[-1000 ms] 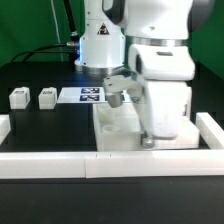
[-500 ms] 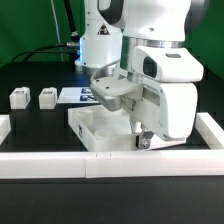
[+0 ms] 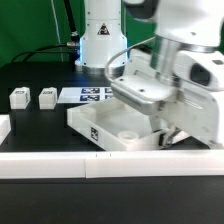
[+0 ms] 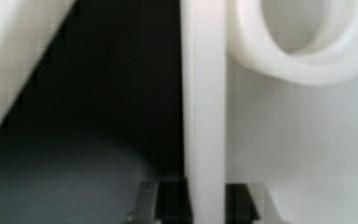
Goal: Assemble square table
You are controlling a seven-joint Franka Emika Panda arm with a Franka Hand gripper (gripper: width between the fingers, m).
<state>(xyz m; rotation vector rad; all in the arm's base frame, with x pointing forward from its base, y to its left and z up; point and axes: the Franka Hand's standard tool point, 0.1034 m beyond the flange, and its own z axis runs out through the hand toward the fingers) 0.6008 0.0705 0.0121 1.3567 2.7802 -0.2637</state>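
Swung round since the earlier frames, the square panel now sits askew by the tabletop's front edge, one corner pushed toward the exterior view's left, while the arm has shifted to the exterior view's right.

In the wrist view the jaws are pinching the panel's raised rim. The thin wall runs straight out between the two dark fingertips, with a round corner socket just beside it. So the panel lies directly in the grip, and any next push or turn would carry it along that rim.

Inside the rim I see only a socket and no legs seated. Two leg pegs stand well apart from it, near the left edge and just beside the marker board.
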